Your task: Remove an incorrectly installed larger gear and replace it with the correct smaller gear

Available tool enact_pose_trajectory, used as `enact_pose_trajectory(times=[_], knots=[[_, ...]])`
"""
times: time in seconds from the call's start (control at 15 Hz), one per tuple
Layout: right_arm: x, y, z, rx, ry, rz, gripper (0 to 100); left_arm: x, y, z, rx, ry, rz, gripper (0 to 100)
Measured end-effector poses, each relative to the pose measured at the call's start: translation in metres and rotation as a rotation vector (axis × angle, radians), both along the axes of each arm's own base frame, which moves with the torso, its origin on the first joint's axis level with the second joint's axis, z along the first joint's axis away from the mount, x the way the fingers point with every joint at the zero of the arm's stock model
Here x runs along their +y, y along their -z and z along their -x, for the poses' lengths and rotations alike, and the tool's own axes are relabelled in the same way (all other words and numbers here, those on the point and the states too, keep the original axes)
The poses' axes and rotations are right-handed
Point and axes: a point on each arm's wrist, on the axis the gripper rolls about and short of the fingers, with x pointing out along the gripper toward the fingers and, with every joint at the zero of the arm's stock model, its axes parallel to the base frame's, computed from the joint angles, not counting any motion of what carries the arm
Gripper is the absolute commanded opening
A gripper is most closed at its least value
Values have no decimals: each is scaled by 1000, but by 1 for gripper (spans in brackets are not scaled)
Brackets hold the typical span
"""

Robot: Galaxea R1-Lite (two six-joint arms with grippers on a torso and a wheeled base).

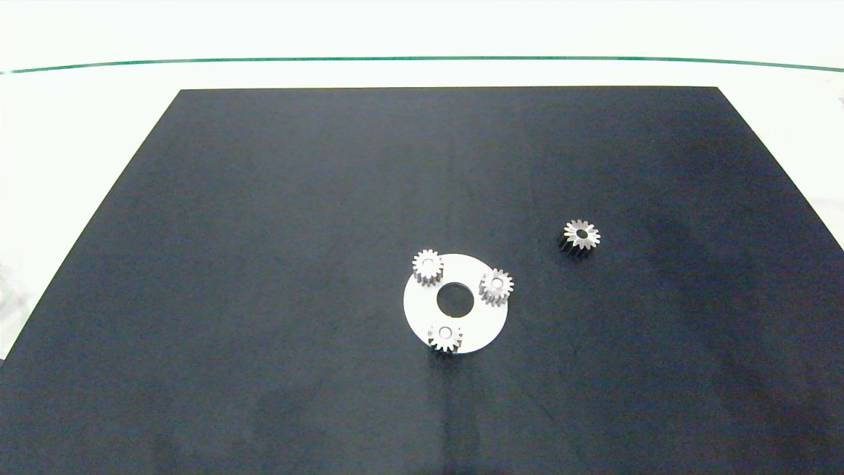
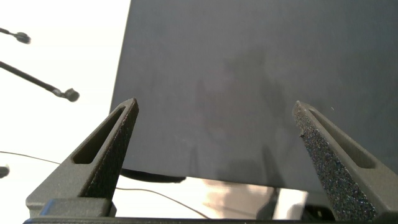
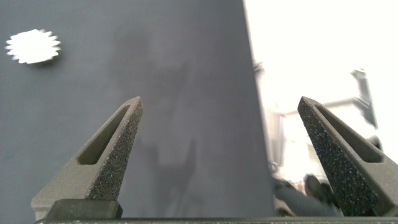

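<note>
Both my tools, left (image 2: 214,149) and right (image 3: 221,149), gape empty; larger gear (image 1: 581,235) lies loose, well right of the white disc (image 1: 484,316), so I risk pulling a correct small gear (image 1: 496,286).

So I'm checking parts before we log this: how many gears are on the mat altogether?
4. Three small gears sit on the white disc: one at its far left, one at its right, one at its near edge. The larger gear lies alone on the mat, to the right.

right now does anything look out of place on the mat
One sharp-toothed gear lies alone on the black mat, apart from the white disc that carries three small gears. Nothing looks spilled or damaged.
</note>
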Motion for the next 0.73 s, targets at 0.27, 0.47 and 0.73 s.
enact_pose_trajectory(times=[0.27, 0.47, 0.73], knots=[[-14, 34, 73, -134, 160, -20, 100, -2, 10, 13, -24, -62, -8, 100], [-11, 71, 111, -201, 242, -3, 100, -4, 16, 19, -42, -82, 27, 100], [-8, 118, 134, -249, 261, 10, 100, -5, 25, 16, -32, -53, 77, 100]])
